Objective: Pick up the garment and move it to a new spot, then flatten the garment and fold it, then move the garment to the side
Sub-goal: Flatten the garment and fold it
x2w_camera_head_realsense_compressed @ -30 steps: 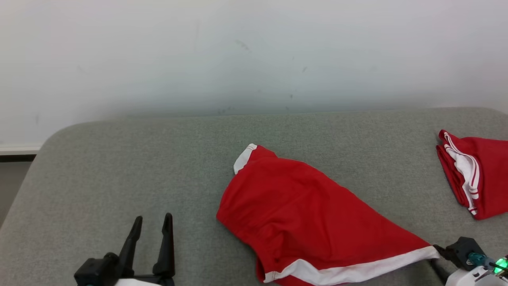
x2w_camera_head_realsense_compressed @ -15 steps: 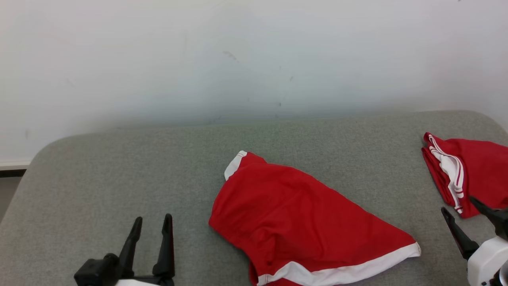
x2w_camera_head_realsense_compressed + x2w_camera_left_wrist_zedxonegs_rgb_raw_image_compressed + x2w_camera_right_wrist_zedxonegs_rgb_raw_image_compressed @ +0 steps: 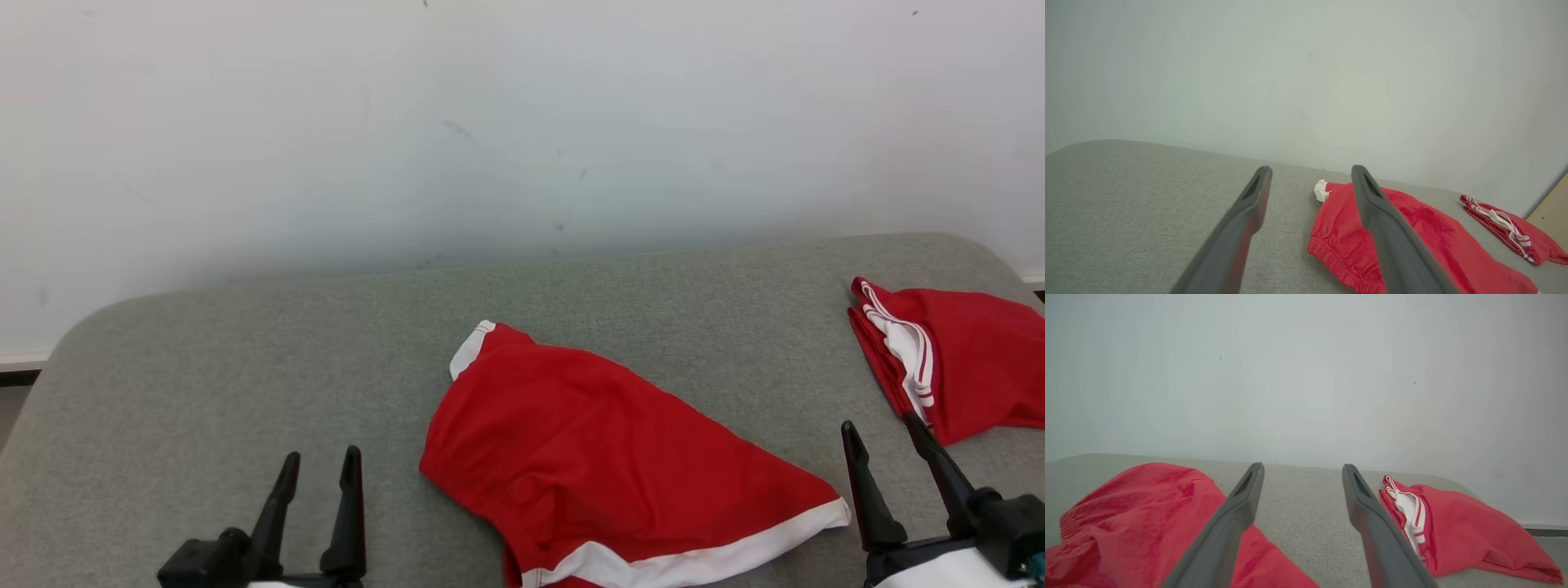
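A red garment [image 3: 604, 482] with white trim lies spread on a grey padded surface [image 3: 245, 367], with both of the robot's grippers open and empty on either side.

The left gripper [image 3: 322, 454] hovers near the garment's elastic waistband, fingers parted and apart from the cloth. The right gripper [image 3: 880, 421], jaws equally wide, sits just beside the white-hemmed corner. A second red garment [image 3: 971, 359], folded with white stripes showing, rests at the surface's right end. One right fingertip appears to overlap its edge, though contact cannot be told. A pale wall [image 3: 490, 122] stands behind.
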Controlling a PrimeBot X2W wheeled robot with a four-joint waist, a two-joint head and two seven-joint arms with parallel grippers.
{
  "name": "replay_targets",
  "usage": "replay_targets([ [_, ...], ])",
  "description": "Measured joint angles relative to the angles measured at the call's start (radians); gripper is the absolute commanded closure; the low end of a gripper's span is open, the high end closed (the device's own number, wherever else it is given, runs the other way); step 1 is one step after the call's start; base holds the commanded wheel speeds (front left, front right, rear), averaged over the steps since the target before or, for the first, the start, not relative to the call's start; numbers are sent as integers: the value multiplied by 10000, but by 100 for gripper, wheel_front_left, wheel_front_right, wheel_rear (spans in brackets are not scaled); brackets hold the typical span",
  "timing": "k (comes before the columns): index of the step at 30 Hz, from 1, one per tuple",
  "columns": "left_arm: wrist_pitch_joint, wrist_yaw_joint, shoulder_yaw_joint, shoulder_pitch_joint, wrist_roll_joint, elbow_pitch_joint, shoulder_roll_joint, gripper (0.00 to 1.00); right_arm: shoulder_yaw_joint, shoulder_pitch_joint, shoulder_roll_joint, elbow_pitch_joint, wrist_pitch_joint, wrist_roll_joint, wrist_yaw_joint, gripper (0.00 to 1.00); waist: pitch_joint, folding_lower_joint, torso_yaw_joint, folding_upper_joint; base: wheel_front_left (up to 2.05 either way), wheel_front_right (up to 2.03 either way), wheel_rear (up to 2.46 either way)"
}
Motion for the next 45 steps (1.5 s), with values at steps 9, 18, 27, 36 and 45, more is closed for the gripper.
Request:
replay_targets([
  [9,-2,-150,-332,28,4,44,0,0,-468,517,619,-614,-293,-512,0,0,15,0,-83,0,0,0,0],
  [18,1768,-573,-1789,84,-913,313,46,0,-445,527,435,-679,-188,-660,0,0,182,0,-196,0,0,0,0],
  [27,3256,-669,-2867,24,-2213,725,357,0,-447,448,299,-679,-121,-644,0,0,362,0,-632,0,0,0,0],
  [36,4094,-683,-2972,-774,-3522,2000,370,0,-328,312,410,-566,-121,-640,0,0,510,0,-1014,0,0,0,0],
  [45,3944,-698,-3310,-1175,-4057,2272,541,100,-334,274,500,-443,-178,-640,0,0,598,0,-1129,0,0,0,0],
])
